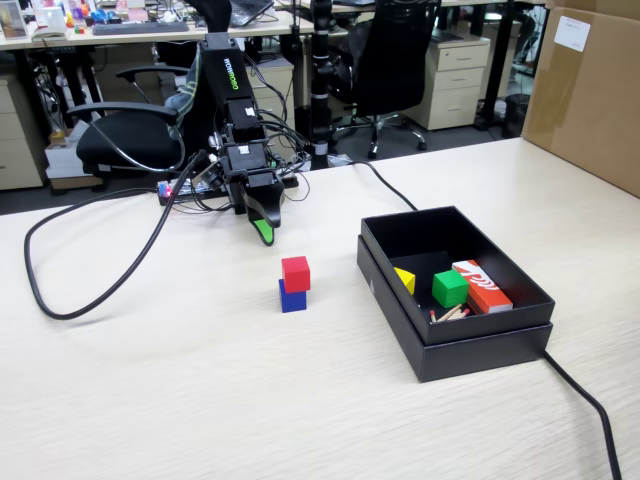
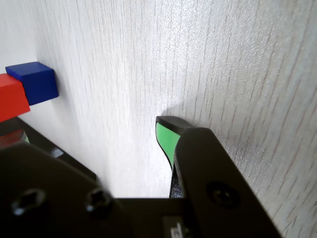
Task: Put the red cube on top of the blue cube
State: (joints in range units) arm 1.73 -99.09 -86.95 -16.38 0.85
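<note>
Red cube (image 1: 296,273) atop blue cube (image 1: 292,297), tool (image 1: 262,230) apart behind.

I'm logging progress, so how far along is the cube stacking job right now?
The stacking looks done: the small red cube sits on the small dark-blue cube on the pale wood table. Nothing is in hand; the black gripper with green-tipped finger is apart from the stack, behind it in the fixed view. Nothing visible seems left.

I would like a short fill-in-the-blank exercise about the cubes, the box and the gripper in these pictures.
1. The red cube sits on top of the ____ cube.
2. The green cube lies inside the black ____.
3. The gripper holds ____.
4. The gripper's tip is coloured ____.

Missing words: blue; box; nothing; green
</note>
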